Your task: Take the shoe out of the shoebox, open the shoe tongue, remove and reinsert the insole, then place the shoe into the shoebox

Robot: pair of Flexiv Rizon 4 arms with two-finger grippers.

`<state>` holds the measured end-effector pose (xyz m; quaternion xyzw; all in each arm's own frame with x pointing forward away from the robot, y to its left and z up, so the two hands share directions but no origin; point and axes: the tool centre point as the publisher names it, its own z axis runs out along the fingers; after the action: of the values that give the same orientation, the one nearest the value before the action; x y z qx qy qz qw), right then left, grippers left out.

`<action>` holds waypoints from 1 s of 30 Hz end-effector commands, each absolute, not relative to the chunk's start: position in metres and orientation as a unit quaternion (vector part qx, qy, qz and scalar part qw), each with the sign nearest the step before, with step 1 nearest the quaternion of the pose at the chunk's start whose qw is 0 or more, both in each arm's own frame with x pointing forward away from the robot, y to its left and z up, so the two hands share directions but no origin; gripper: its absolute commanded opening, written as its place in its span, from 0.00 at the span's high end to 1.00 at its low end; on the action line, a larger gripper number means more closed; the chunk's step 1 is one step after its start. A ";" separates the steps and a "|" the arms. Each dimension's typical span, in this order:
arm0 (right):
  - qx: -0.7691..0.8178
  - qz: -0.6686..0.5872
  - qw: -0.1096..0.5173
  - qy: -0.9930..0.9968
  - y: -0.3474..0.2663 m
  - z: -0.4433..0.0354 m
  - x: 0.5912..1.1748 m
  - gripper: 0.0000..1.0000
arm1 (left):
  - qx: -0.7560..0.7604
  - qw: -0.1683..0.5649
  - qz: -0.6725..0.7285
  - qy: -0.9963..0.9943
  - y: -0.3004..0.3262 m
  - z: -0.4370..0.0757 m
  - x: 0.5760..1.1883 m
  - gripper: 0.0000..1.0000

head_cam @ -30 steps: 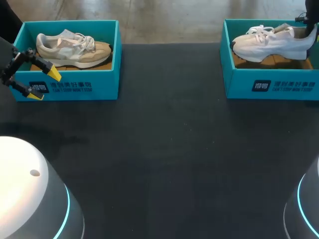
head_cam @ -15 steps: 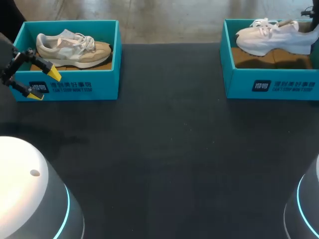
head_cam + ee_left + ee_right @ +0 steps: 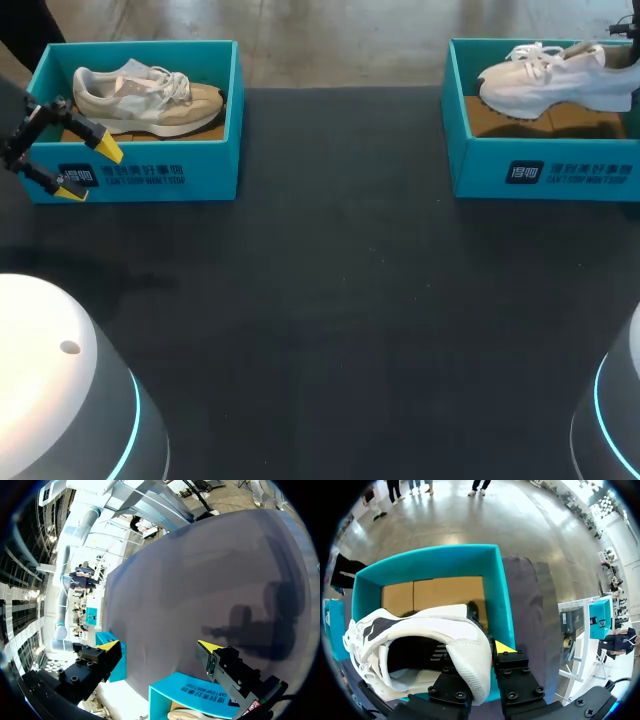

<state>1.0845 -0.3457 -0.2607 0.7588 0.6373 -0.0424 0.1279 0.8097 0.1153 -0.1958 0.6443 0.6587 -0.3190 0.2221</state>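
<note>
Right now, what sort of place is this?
Probably a robot test bench, not a shop: a black table holds two teal shoeboxes; the left box holds a beige shoe, and the right arm's yellow-tipped fingers grip a white shoe above the right box.

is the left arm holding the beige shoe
No, the beige shoe lies inside its box, while the left arm has its jaws open and empty.

gripper (image 3: 159, 645) with yellow tips spread wide above dark table (image 3: 200, 570). teal shoebox (image 3: 185, 692) wall just under one finger. second teal box (image 3: 117, 664) far across, beside the other tip.
</note>
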 end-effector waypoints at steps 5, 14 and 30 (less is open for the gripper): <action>0.755 -0.046 0.131 0.641 -0.350 -0.271 1.090 1.00 | 0.645 0.222 -0.318 0.658 0.116 -0.196 0.810 0.00; 0.754 -0.057 0.127 0.642 -0.351 -0.284 1.094 1.00 | 0.645 0.222 -0.318 0.658 0.116 -0.196 0.810 0.00; 0.757 -0.067 0.121 0.639 -0.347 -0.298 1.094 1.00 | 0.645 0.222 -0.318 0.658 0.116 -0.196 0.810 0.00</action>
<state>1.0921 -0.3474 -0.2997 0.7558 0.6402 -0.0646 0.1213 0.8097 0.1153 -0.1958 0.6443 0.6587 -0.3190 0.2221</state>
